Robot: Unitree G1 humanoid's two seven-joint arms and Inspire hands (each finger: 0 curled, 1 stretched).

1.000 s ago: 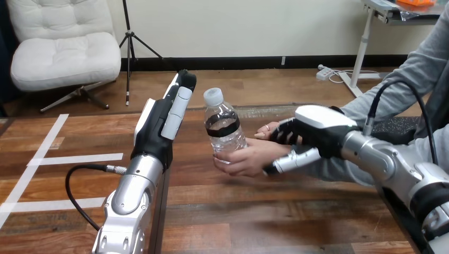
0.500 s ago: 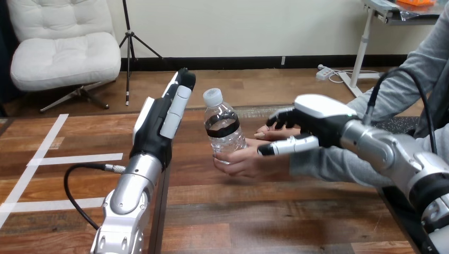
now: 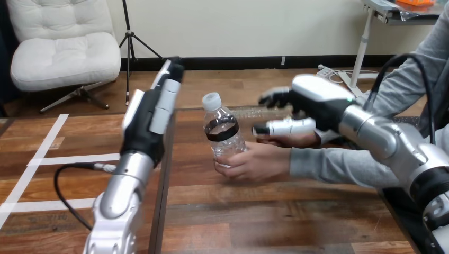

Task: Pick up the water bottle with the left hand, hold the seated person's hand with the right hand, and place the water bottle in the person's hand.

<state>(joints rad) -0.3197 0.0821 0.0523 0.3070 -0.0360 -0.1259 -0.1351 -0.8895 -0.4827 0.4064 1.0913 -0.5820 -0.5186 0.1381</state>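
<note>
Judging from here, the handover looks done: the clear plastic white-capped water bottle (image 3: 224, 135) stands upright in the person's nearer hand (image 3: 259, 163), mid-table. My left hand (image 3: 153, 114) is released, fingers straight, apart to the bottle's left; my right hand (image 3: 310, 100) hangs slack over the person's farther hand (image 3: 296, 140) (no clasp visible).

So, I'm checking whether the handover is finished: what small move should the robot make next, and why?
Probably draw the left robot hand back: its fingers are straight and apart from the clear plastic water bottle, which the person's hand already grips upright.
</note>
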